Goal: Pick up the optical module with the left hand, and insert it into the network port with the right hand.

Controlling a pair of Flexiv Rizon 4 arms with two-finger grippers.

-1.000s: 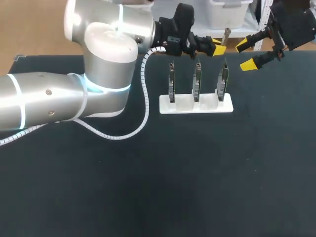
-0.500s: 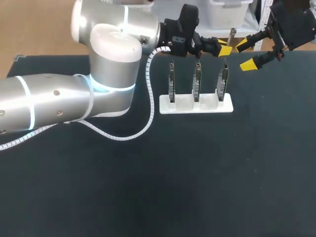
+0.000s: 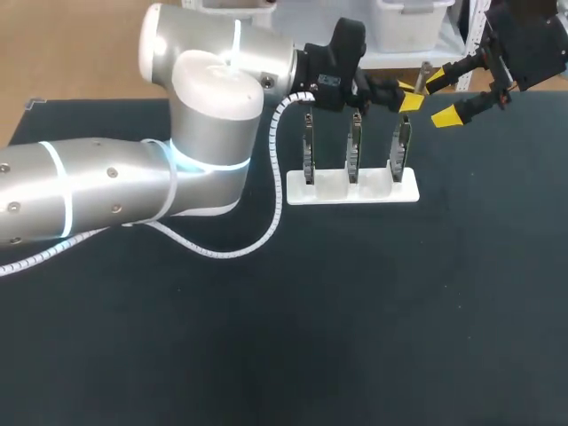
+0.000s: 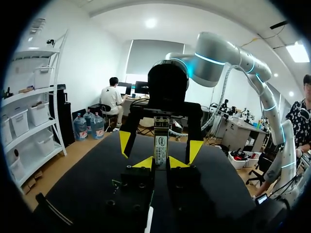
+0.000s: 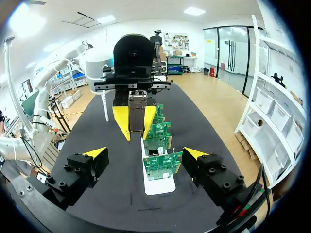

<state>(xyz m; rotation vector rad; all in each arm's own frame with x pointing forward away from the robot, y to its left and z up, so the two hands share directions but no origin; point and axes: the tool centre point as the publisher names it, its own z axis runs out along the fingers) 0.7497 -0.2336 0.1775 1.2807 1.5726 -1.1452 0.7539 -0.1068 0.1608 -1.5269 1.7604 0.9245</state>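
Left gripper (image 3: 406,94): clenched on the optical module (image 5: 136,112), one yellow tip on each side; it hangs above the far side of the white holder (image 3: 382,193), clear of the table (image 3: 355,319).
Optical module: a slim metal-cased stick; only its tail is pinched, and most of its length juts past my left tips. I judge this leaves free body for the other hand to take.
Right gripper (image 3: 446,98): released and empty, fingers spread wide; it faces the left gripper head-on, near the module's free end. I cannot tell whether the end lies between the fingers. The gap is far wider than the module, which suits receiving it.
White holder: on the table, under the meeting point; it carries three circuit boards (image 3: 354,142) upright in a row, probably so that their edges can be reached from above.
Network port: presumably on one of the boards; I cannot tell which.
Step in hand: handover, left to right; pick-up done, insertion not yet begun.
Caution: the right fingers must close squarely on the free length before my left lets go — otherwise the module could tilt or drop.
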